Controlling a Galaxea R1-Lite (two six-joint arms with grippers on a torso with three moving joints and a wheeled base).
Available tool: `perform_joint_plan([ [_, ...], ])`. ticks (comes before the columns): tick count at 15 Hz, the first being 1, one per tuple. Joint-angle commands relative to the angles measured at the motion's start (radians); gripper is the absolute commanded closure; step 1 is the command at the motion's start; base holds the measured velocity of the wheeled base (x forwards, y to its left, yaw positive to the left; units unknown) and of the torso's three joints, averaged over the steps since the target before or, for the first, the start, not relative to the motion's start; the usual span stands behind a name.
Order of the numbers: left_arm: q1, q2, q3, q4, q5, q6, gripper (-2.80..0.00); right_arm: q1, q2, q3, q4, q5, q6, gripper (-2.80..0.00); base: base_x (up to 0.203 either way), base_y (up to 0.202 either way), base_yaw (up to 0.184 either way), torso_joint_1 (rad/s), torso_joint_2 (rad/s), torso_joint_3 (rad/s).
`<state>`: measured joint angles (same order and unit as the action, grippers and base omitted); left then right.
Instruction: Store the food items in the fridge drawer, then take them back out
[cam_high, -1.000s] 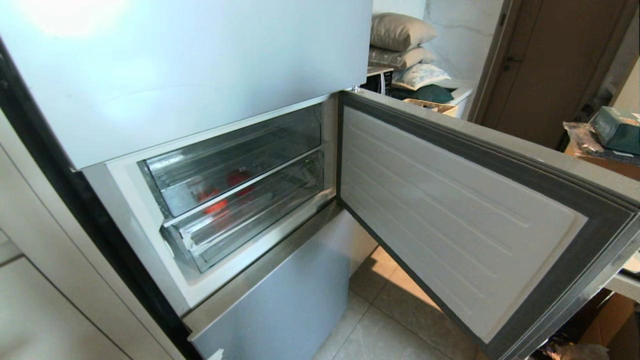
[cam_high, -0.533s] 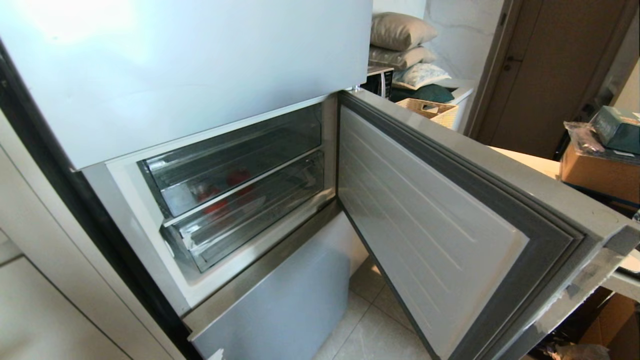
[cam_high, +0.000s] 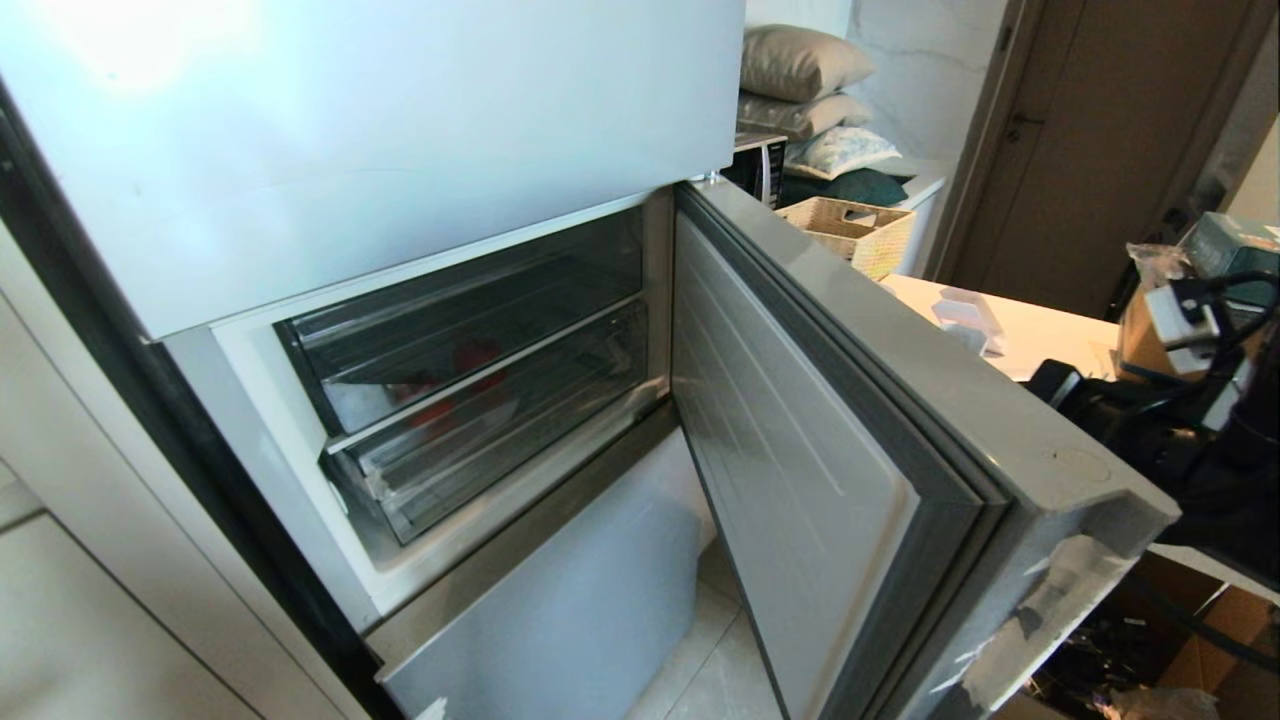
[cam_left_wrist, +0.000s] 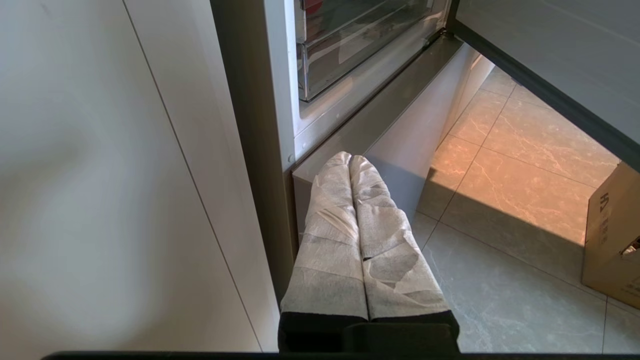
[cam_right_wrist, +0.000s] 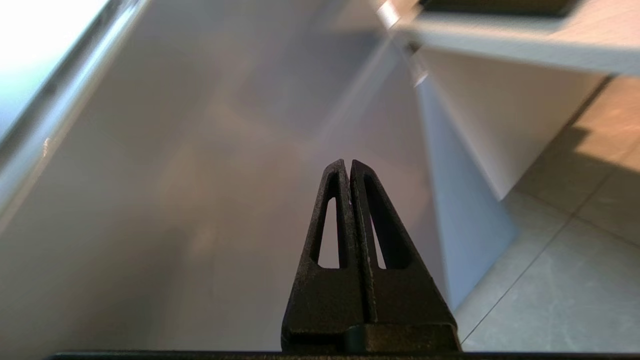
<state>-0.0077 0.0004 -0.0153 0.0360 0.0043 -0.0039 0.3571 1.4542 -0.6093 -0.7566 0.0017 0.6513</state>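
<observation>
your right gripper (cam_right_wrist: 349, 165), jaws pressed together and empty, faces the fridge door (cam_right_wrist: 200, 175); a careless swing could shut it before the fruit (cam_high: 478, 355) comes out.

Left end effector (cam_left_wrist: 350, 159) fingers wrapped in white tape w/ black base; right end effector (cam_right_wrist: 347, 162) black, slotted triangular fingers

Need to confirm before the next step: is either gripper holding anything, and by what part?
Nothing is held. The left gripper and right gripper are both shut on nothing; red fruit sits inside the fridge drawer.
</observation>
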Motion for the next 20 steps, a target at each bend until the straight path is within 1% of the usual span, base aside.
perform_joint_plan([
  [1, 0.0, 0.0, 0.0, 0.001, 0.0, -0.001, 0.0, 0.077, 0.105, -0.053, -0.006, -0.017, 0.002, 0.0, 0.0, 0.0, 0.0, 0.0, 0.0, 0.0],
  [4, 0.0, 0.0, 0.0, 0.0, 0.0, -0.001, 0.0, 0.171, 0.232, -0.166, -0.007, -0.058, -0.015, 0.0, 0.0, 0.0, 0.0, 0.0, 0.0, 0.0],
  [5, 0.0, 0.0, 0.0, 0.0, 0.0, -0.001, 0.0, 0.225, 0.27, -0.209, -0.007, -0.064, -0.026, 0.0, 0.0, 0.0, 0.0, 0.0, 0.0, 0.0],
  [7, 0.0, 0.0, 0.0, 0.001, 0.0, -0.001, 0.0, 0.301, 0.336, -0.292, -0.007, -0.067, -0.042, 0.0, 0.0, 0.0, 0.0, 0.0, 0.0, 0.0],
  [8, 0.0, 0.0, 0.0, 0.001, 0.0, -0.001, 0.0, 0.33, 0.381, -0.331, -0.007, -0.067, -0.059, 0.0, 0.0, 0.0, 0.0, 0.0, 0.0, 0.0],
  [10, 0.0, 0.0, 0.0, -0.001, 0.0, -0.001, 0.0, 0.385, 0.45, -0.427, -0.015, -0.058, -0.122, 0.0, 0.0, 0.0, 0.0, 0.0, 0.0, 0.0],
  [11, 0.0, 0.0, 0.0, 0.001, 0.0, -0.001, 0.0, 0.405, 0.484, -0.471, -0.051, -0.004, -0.136, 0.0, 0.0, 0.0, 0.0, 0.0, 0.0, 0.0],
  [12, 0.0, 0.0, 0.0, 0.001, 0.0, -0.001, 0.0, 0.41, 0.503, -0.484, -0.1, 0.09, -0.138, 0.0, 0.0, 0.0, 0.0, 0.0, 0.0, 0.0],
  [13, 0.0, 0.0, 0.0, 0.0, 0.0, -0.001, 0.0, 0.407, 0.518, -0.486, -0.169, 0.206, -0.126, 0.0, 0.0, 0.0, 0.0, 0.0, 0.0, 0.0],
  [14, 0.0, 0.0, 0.0, -0.001, 0.0, -0.001, 0.0, 0.4, 0.536, -0.487, -0.253, 0.286, -0.102, 0.0, 0.0, 0.0, 0.0, 0.0, 0.0, 0.0],
  [15, 0.0, 0.0, 0.0, 0.001, 0.0, -0.001, 0.0, 0.397, 0.549, -0.485, -0.325, 0.307, -0.073, 0.0, 0.0, 0.0, 0.0, 0.0, 0.0, 0.0],
  [16, 0.0, 0.0, 0.0, 0.001, 0.0, -0.001, 0.0, 0.396, 0.551, -0.475, -0.35, 0.312, -0.059, 0.0, 0.0, 0.0, 0.0, 0.0, 0.0, 0.0],
  [17, 0.0, 0.0, 0.0, 0.0, 0.0, -0.001, 0.0, 0.396, 0.542, -0.437, -0.374, 0.31, -0.058, 0.0, 0.0, 0.0, 0.0, 0.0, 0.0, 0.0],
  [20, 0.0, 0.0, 0.0, 0.001, 0.0, -0.001, 0.0, 0.389, 0.424, -0.298, -0.424, 0.317, -0.058, 0.0, 0.0, 0.0, 0.0, 0.0, 0.0, 0.0],
])
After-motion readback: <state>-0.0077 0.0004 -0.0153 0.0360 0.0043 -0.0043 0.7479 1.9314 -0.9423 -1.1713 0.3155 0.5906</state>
